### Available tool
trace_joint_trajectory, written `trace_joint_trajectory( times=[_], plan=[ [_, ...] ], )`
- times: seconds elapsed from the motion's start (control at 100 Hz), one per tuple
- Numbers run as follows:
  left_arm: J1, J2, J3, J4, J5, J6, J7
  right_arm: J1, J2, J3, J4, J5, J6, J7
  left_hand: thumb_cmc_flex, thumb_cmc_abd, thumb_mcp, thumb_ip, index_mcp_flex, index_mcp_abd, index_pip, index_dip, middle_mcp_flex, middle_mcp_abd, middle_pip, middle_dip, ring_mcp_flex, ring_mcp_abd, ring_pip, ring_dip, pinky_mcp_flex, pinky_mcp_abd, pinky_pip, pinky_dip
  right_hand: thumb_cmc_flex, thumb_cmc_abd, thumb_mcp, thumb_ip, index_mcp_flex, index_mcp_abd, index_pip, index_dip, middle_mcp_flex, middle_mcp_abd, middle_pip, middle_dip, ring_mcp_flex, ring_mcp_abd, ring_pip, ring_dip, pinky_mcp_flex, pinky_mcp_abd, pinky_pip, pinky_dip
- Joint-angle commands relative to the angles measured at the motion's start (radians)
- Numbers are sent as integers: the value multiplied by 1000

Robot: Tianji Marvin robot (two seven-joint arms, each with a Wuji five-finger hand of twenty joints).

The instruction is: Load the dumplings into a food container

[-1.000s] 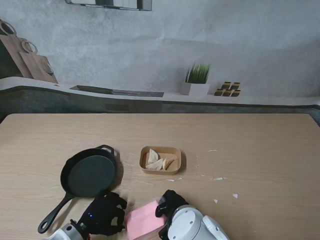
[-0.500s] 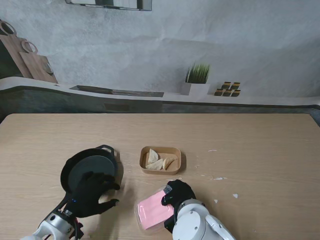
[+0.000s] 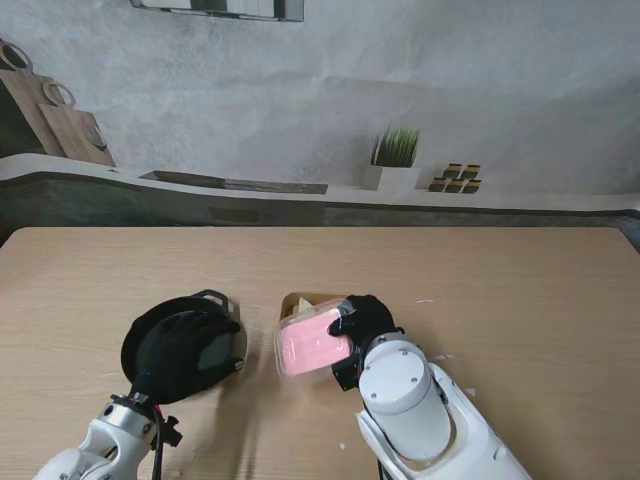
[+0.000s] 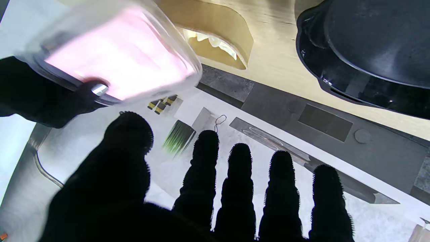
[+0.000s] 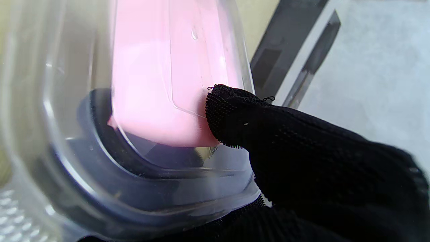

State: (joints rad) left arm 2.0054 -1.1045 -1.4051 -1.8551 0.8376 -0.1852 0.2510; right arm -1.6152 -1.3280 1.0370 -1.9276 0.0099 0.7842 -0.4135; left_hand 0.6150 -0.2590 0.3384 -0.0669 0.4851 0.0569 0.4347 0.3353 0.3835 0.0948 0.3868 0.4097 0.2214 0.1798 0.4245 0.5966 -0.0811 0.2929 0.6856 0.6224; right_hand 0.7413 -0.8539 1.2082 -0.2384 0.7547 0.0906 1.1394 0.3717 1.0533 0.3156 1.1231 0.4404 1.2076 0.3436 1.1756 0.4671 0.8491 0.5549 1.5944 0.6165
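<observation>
We see the wooden table (image 3: pixel 520 290), then the black pan (image 3: pixel 215 345) under our left hand (image 3: pixel 175 350), fingers spread, grasping nothing. Our right hand (image 3: pixel 362 322) clasps the pink-bottomed clear container (image 3: pixel 312 346), raised over the dumpling tray (image 3: pixel 300 299).

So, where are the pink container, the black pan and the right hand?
pink container (image 3: pixel 312 347), stand view, its pink face.
black pan (image 4: pixel 376 40), left wrist view, its dark inside.
right hand (image 3: pixel 362 322), stand view, gloved back.

A clear plastic container (image 5: pixel 141 111) with a pink base is gripped by the right hand (image 5: pixel 302 161). One black-gloved fingertip (image 5: pixel 228 117) is pressed against its wall.
</observation>
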Motion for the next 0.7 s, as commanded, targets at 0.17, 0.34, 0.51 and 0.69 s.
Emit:
trace_joint_trajectory(
  times=[0.17,0.34,0.51,0.69],
  plan=[
    [-27,-12,21,30,-29,21,-7,131,-66,-12,149,30,-32,-52,27,46,-34,32,-52,22,-27,-14,-43,22,-15,-10,-51,0,-25,-13,-9,20,-53,-22,90,83,41,-22,-34,-98,92,40,-37,4,63,24,28,73,97,25,-37,-84,93,48],
    [-39,-15,31,39,-52,35,-3,199,-101,-14,264,109,-74,-127,30,53,-47,34,-86,31,-34,-17,-55,22,-14,-11,-59,-1,-28,-13,-10,18,-58,-24,92,88,39,-21,-43,-98,100,36,-44,3,67,22,25,67,98,25,-35,-89,91,50],
    [-45,-16,33,44,-60,45,-5,243,-126,-15,338,163,-87,-167,39,54,-56,37,-85,46,-30,-17,-60,24,-12,-11,-63,-1,-29,-13,-10,17,-60,-25,92,93,32,-20,-50,-99,107,35,-46,0,71,23,26,58,99,27,-35,-90,91,51],
    [-46,-17,33,42,-63,54,-7,270,-143,-21,401,160,-80,-189,43,54,-62,39,-87,58,-31,-20,-64,26,-9,-10,-64,0,-27,-12,-9,15,-59,-23,88,90,32,-20,-51,-97,108,27,-43,-2,68,17,29,48,91,26,-34,-91,88,52]
  ],
)
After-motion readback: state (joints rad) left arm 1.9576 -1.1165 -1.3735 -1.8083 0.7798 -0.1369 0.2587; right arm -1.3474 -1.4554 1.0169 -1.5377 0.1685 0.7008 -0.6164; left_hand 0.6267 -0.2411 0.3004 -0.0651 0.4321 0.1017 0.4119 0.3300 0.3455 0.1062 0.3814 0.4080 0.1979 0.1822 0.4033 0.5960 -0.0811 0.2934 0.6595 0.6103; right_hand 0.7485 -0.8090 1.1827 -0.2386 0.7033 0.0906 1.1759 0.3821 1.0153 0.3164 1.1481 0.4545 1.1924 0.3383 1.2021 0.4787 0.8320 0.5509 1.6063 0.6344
